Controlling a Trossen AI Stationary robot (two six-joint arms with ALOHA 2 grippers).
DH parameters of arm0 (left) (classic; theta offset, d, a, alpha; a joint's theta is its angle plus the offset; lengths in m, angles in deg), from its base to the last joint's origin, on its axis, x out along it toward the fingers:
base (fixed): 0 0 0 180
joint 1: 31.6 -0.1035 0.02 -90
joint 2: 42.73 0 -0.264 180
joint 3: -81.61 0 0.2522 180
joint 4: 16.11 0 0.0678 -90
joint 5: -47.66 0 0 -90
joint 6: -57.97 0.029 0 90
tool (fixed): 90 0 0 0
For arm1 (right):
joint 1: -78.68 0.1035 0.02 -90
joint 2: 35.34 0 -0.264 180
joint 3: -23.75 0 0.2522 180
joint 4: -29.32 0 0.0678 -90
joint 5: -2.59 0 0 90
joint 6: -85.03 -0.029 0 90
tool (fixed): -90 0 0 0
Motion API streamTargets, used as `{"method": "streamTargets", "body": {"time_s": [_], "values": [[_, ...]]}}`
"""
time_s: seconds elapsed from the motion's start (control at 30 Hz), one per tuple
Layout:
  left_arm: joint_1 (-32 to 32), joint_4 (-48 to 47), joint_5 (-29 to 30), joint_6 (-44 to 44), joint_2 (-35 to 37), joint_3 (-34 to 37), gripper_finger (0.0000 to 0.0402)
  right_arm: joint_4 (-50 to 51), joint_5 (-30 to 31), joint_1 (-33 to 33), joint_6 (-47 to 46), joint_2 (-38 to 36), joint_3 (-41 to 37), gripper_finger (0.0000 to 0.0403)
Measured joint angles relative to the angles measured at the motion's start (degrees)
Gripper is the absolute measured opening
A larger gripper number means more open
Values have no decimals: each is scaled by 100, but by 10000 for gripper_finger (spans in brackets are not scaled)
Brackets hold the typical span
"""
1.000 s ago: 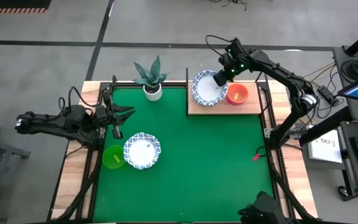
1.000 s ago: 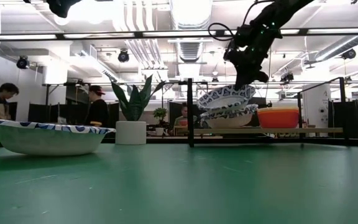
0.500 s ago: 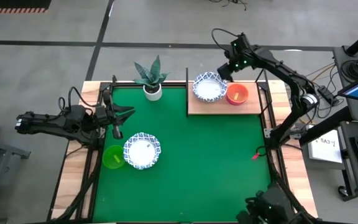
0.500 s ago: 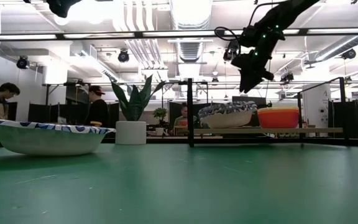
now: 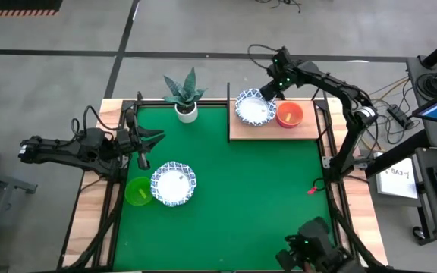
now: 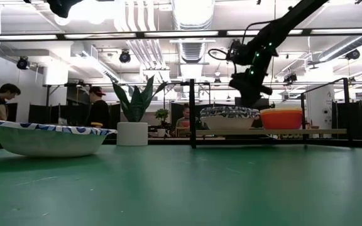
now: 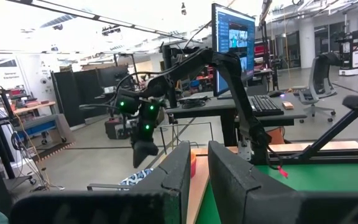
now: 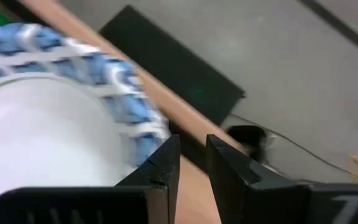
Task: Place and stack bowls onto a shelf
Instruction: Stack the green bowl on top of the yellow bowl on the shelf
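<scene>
Shelf [image 5: 271,130]: light wooden board with a thin black frame, at the far right corner of the green mat [image 5: 241,197].
Stacked bowls [image 5: 253,108]: blue-rimmed white bowls, nested, on the left part of the shelf; the low view shows them sitting level on the board [image 6: 229,117].
Red bowl [image 5: 289,114]: on the shelf, just beside the stacked bowls on their right.
Right gripper [image 5: 268,92]: above the far edge of the stacked bowls; the right wrist view shows its fingers [image 8: 157,168] nearly together with only a narrow gap, nothing between them, the bowl rim just beside them.
Left gripper [image 5: 144,142]: at the left edge of the mat, well apart from the shelf; the left wrist view shows its fingers [image 7: 179,171] close together on nothing.
Loose patterned bowl [image 5: 174,184]: on the mat near the left side, upright.
Green bowl [image 5: 137,191]: touching or just beside the loose patterned bowl, on its left.
Potted plant [image 5: 186,97]: at the far edge of the mat, left of the shelf.
</scene>
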Motion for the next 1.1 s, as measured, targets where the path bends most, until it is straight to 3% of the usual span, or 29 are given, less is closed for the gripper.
{"method": "streamTargets", "body": {"time_s": [0.37, 0.53, 0.63, 0.77, 0.93, 1.1], "values": [[1, -1, 0, 0, 0, 0, 40, 24, -148, 402, 130, -16, -4, 66], [-1, 7, 0, -19, -40, 0, 40, 101, -704, 534, -1, -709, -83, 66], [0, -2, 0, -157, -143, 0, 40, 92, -732, 838, -47, -1320, -374, 66], [-1, -7, 0, -465, -411, 0, 40, -186, -723, 1514, -238, -2347, -1063, 66], [0, -9, 0, -1141, -857, 0, 40, -874, -699, 2825, -638, -3541, -2151, 66], [1, -78, -2, -2423, -1350, -9, 40, -1885, 20, 4282, -980, -4496, -3268, 66]]}}
